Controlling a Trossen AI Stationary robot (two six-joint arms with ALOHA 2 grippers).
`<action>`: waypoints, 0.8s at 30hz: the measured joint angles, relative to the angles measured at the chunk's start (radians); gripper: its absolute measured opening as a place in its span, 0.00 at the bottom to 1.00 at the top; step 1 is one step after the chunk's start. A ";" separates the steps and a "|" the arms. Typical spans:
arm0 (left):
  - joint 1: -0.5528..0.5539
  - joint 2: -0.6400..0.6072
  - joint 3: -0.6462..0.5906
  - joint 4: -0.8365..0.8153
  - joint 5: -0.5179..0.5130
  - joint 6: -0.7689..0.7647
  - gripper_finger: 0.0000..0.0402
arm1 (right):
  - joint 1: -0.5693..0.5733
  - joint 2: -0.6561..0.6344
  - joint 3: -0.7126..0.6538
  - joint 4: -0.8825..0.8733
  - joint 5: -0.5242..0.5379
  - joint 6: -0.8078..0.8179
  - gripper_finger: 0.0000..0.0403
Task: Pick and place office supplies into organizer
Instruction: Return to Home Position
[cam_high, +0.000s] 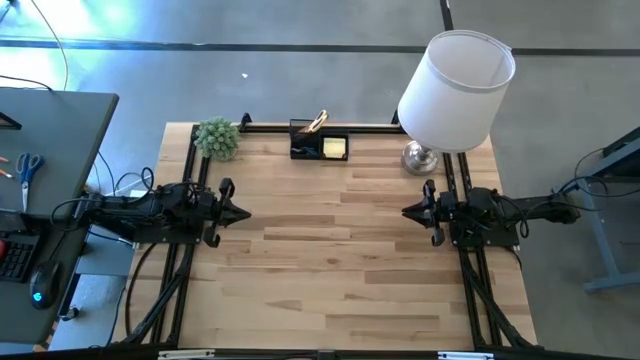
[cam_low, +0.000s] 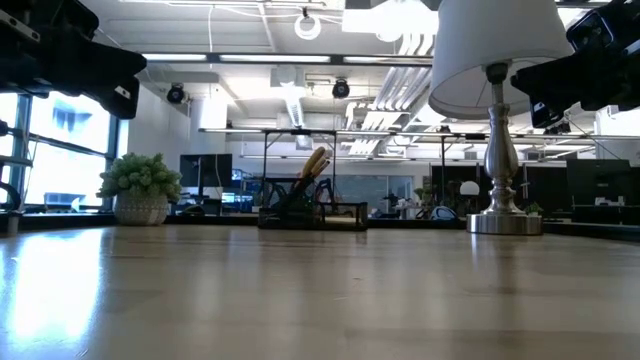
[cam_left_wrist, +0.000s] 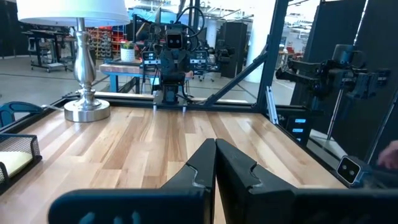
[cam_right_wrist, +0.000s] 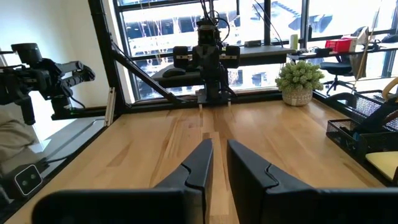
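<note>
— Starting at the left: where is the left gripper (cam_high: 247, 212)?

— It hangs above the left edge of the table (cam_high: 330, 270), pointing inward. In its own wrist view the two fingers are pressed together, with nothing between them.

— And past it?

— A potted plant (cam_high: 217, 138) stands at the far left corner. Next comes the organizer (cam_high: 305, 150), against the far edge between the plant and the lamp (cam_high: 455, 90).

— What is in it?

— From above, a yellow sticky-note pad (cam_high: 335, 148) lies in the lower tray section. The low view adds yellow scissor handles (cam_low: 315, 162) leaning out of the taller cup section.

— Any writing?

— Whatever print there may be is too small to read.

— The right side?

— The right gripper (cam_high: 404, 211) hangs above the right edge, facing the left one and well apart from it. Its wrist view shows a narrow slit of table between the fingers, which grasp nothing. That view also shows the organizer's wire-mesh wall, which cannot be made out from overhead.
</note>
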 joint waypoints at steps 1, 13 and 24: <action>0.000 0.000 0.000 0.000 0.000 0.000 0.00 | 0.000 0.000 0.000 0.000 0.000 0.000 0.11; 0.000 0.000 0.000 0.000 0.000 0.000 0.00 | 0.000 0.000 0.000 0.000 0.000 0.000 0.11; 0.000 0.000 0.000 0.000 0.000 0.000 0.00 | 0.000 0.000 0.000 0.000 0.001 0.000 0.10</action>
